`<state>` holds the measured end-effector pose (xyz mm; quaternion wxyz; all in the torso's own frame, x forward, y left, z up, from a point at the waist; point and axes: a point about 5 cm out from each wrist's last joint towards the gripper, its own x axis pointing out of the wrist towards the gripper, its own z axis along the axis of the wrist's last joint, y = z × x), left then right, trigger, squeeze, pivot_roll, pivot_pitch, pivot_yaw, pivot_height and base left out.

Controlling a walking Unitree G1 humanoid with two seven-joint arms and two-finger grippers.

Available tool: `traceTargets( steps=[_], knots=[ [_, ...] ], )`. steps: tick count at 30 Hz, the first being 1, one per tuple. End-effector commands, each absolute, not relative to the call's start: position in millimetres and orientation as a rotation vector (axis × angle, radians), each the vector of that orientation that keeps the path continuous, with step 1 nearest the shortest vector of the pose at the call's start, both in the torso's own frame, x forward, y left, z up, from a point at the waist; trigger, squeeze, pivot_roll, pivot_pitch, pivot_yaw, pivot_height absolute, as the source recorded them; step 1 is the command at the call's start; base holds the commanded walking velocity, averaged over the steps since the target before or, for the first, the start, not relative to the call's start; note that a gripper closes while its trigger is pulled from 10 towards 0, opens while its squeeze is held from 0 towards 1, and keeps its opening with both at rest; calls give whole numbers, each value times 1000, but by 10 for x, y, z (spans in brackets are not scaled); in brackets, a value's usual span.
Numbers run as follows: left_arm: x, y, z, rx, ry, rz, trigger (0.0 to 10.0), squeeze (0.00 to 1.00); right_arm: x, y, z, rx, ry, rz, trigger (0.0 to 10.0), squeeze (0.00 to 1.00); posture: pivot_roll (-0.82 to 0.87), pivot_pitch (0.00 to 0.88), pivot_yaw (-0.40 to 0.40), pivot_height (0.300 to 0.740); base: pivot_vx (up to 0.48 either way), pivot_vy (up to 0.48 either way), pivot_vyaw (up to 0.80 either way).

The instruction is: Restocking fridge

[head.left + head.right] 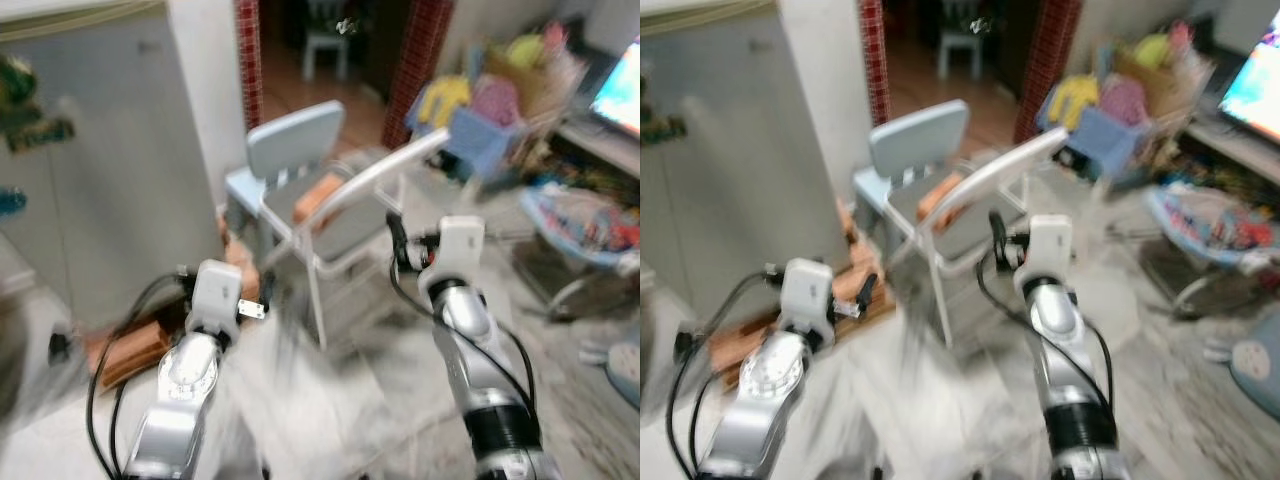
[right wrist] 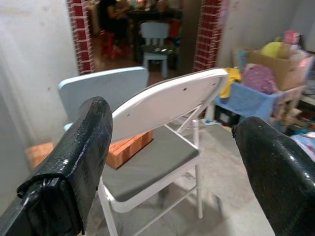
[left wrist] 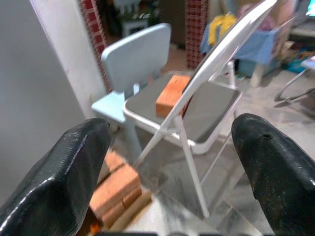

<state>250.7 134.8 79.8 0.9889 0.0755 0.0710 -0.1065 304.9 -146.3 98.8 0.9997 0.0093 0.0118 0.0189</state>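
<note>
Left gripper [image 3: 167, 162]: fingers spread wide, empty, raised before white folding chair [image 3: 206, 105]. Right gripper [image 2: 172, 162]: fingers spread wide, empty, facing chair's backrest. Orange brick-like block [image 3: 171, 95] lies on chair's grey seat, at seat's rear edge. Pale blue child's chair [image 1: 290, 145] stands just behind. More orange blocks [image 3: 115, 184] on floor beside grey fridge [image 1: 90, 160]; fridge door shut. Cardboard box [image 2: 275, 64] far right holds yellow and pink items, contents unclear. Head views blurred.

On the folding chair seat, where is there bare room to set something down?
The chair seat is bare from the brick out to its front rim. Crowded: the back corner holding the brick, against the blue chair. Both grippers are open.
</note>
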Motion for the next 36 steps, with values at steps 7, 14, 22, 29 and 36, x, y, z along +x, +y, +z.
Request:
traceTargets(
  steps=[7, 14, 22, 29, 36],
  knots=[
    [2502, 1419, 805, 169, 145, -193, 10000, 0, 3066, -1381, 1071, 30, -8, 54, 10000, 0, 97, 19, -39, 740, 0, 196, -800],
    [2508, 1408, 824, 167, 129, -201, 10000, 0, 3072, -1383, 1072, 29, -7, 50, 10000, 0, 95, 23, -40, 740, 0, 0, -800],
    [2520, 1435, 824, 141, 140, -173, 10000, 0, 3069, -1379, 1064, 27, -5, 50, 10000, 0, 97, 25, -40, 740, 0, 78, -800],
    [2526, 1422, 810, 156, 148, -179, 10000, 0, 3070, -1354, 1070, 53, -6, 78, 10000, 0, 98, 25, -41, 740, 0, 479, -114],
    [2537, 1418, 827, 184, 135, -185, 10000, 0, 3075, -1313, 1068, 73, 2, 113, 10000, 0, 103, 21, -43, 740, 0, 476, 0]
  ],
)
